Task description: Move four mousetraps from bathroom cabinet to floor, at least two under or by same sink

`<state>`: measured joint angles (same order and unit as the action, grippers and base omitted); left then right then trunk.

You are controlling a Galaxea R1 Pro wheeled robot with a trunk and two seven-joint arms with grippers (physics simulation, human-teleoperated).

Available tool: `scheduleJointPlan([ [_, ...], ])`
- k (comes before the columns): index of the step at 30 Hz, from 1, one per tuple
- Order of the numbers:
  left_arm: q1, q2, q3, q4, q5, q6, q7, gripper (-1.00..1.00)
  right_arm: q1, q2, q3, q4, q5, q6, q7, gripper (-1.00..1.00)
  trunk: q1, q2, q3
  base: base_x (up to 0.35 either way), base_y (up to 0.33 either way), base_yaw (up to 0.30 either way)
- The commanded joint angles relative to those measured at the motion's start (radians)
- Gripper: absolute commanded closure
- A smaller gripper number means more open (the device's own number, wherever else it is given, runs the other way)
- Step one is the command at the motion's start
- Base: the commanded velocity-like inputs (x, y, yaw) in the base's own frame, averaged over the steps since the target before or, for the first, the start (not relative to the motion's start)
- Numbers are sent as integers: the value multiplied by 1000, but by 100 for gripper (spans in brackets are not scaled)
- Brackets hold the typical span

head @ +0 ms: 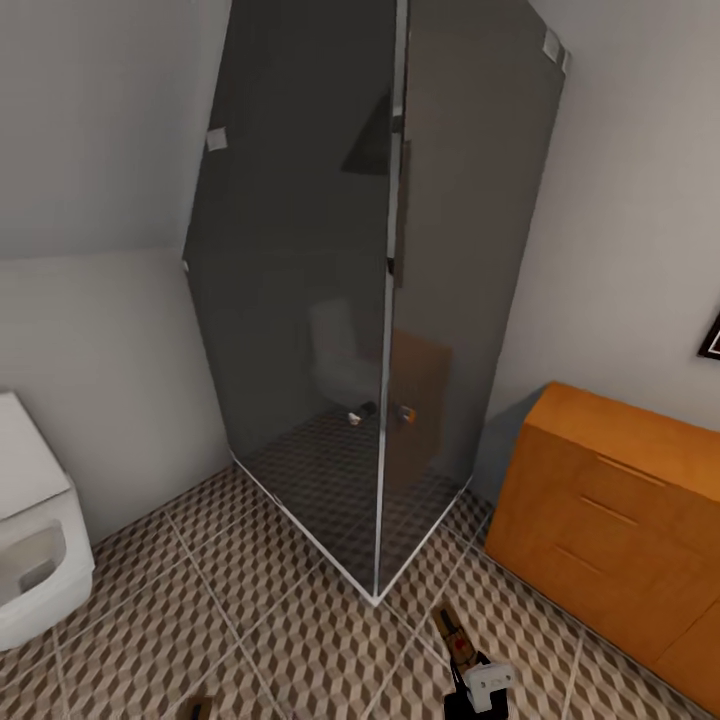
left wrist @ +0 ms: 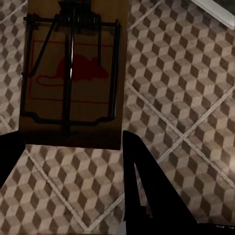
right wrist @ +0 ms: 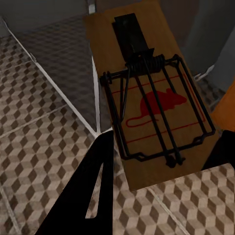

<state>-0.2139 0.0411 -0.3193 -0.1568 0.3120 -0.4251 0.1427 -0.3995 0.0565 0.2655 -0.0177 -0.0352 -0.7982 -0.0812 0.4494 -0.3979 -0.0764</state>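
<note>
Mousetraps, 2 carried: 1 (left wrist: 73, 73) pinched at its end in the left gripper (left wrist: 68, 152), 1 (right wrist: 147, 98) likewise in the right gripper (right wrist: 161, 161), both above the bathroom floor (head: 250, 600) near the cabinet (head: 610, 520). Judged light, stiff wooden slabs; wire parts look delicate, so grip the bare wood edge.

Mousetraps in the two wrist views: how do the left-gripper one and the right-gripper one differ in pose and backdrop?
1. The left mousetrap sits square to its camera; the right mousetrap sits angled.
2. Behind the left mousetrap is cube-pattern floor; behind the right mousetrap is also the dark glass shower stall and an orange cabinet edge.

Shared: both are brown wooden slabs with dark wire parts and a red mouse print, each sitting between dark gripper fingers.
</note>
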Motion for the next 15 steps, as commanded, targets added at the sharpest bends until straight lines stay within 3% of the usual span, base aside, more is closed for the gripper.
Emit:
scheduleJointPlan([
  [1,-1,0,-9,0,2,-1,9,100,-1,0,9,1,-5,-3,-6,100,1,-2,-2,0,0,243],
  [15,-1,0,-9,0,2,-1,9,100,-1,0,9,1,-5,-3,-6,100,1,-2,-2,0,0,243],
])
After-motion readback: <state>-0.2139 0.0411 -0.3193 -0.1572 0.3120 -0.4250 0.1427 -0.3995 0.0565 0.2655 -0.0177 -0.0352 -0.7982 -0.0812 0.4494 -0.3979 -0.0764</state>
